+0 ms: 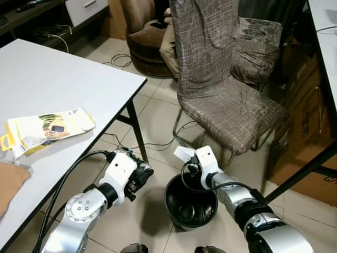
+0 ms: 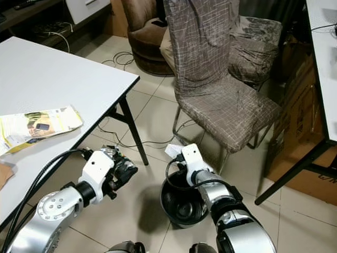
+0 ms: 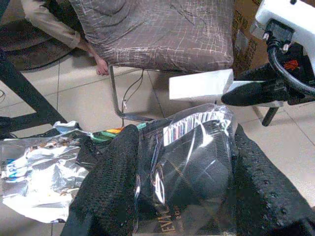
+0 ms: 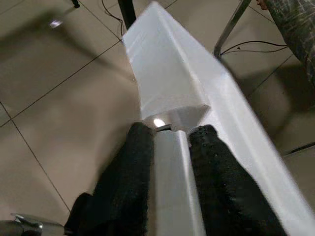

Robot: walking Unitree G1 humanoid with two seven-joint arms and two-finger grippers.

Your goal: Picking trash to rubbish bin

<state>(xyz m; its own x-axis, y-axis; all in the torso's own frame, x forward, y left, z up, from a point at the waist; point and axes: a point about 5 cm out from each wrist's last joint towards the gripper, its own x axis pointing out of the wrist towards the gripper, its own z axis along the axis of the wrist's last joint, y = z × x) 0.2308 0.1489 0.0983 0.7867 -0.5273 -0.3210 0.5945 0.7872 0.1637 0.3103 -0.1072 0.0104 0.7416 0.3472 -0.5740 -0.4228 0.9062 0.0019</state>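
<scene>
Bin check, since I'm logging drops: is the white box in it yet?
Not yet. The right gripper holds the white box above the bin, beside its rim.

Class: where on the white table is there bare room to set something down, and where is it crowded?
Bare: the white table from the yellow packet to its far corner. Crowded: its near edge, with the packet and a brown item.
</scene>
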